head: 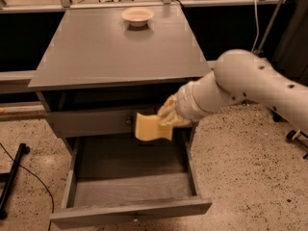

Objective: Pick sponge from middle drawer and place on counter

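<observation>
My gripper (166, 119) is shut on the pale yellow sponge (150, 128) and holds it in the air above the open middle drawer (130, 189), in front of the knobbed drawer above it. The white arm reaches in from the right. The drawer floor below is bare. The grey counter (110, 47) lies higher, behind and above the sponge.
A round cream bowl (137, 16) stands at the back of the counter. The knobbed upper drawer (91, 121) is shut. A black pole and cable (12, 177) lie on the speckled floor at the left. A rail and dark panels run behind the cabinet.
</observation>
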Motion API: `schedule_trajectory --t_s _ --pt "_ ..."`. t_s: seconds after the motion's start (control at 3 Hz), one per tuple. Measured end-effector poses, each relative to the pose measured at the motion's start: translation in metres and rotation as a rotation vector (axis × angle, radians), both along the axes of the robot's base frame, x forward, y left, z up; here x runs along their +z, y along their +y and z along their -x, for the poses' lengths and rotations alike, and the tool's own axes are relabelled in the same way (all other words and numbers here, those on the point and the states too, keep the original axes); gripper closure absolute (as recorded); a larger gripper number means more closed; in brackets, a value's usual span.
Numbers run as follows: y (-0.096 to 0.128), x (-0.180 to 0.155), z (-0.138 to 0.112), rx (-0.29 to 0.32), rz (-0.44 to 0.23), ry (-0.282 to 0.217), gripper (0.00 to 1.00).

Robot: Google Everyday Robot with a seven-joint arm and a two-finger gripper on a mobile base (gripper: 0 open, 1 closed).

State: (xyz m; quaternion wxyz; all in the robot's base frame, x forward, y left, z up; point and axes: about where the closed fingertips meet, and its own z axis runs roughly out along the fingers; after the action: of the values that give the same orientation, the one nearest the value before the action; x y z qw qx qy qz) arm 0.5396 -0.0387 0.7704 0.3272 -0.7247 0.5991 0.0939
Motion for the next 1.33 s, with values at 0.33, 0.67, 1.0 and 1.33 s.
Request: schedule_trajectory --t_s 0.33,0.67,1.0,1.33 --pt "0.011 0.058 -0.004 0.035 0.014 -0.103 1.0" --pt "0.027 0.111 -0.02 0.07 0.046 -0.201 1.0" --pt "0.047 0.165 -0.042 0.099 0.084 -0.295 1.0" --pt "0.064 0.204 -0.065 0.115 0.112 -0.372 1.0"
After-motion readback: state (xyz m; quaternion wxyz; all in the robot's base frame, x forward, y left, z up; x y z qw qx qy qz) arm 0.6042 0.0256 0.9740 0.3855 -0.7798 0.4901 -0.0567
